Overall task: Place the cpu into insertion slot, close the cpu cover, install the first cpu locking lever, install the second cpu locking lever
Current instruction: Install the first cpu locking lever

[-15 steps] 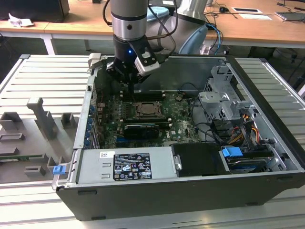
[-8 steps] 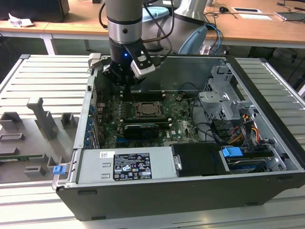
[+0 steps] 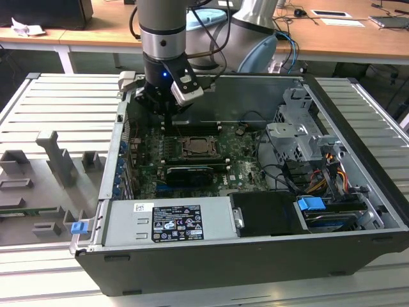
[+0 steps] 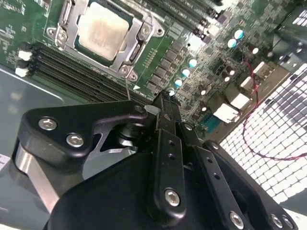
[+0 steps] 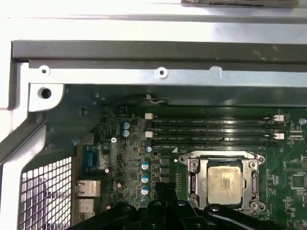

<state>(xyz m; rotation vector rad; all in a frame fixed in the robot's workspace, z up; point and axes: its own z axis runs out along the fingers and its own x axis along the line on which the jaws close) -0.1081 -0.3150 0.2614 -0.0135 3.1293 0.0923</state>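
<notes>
**Chip seated, hand hovering above the board**

Ribbed grey bench (image 3: 57,109) is carrying the open computer case (image 3: 255,256). Inside, the cpu (image 4: 103,29) is lying in the insertion slot (image 5: 192,165), with the cpu cover (image 4: 72,36) framing it. The hand (image 4: 165,98) is hovering at 10 o'clock of the socket in the exterior view, fingers together, gripping nothing.

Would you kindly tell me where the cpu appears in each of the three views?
Exterior view: the cpu lies in the socket mid-motherboard, below the gripper.
Second wrist view: pale square framed by the cpu cover, beyond the gripper.
First wrist view: beige square inside the cover.
Shared landmark: the long black memory slots beside the socket.
</notes>
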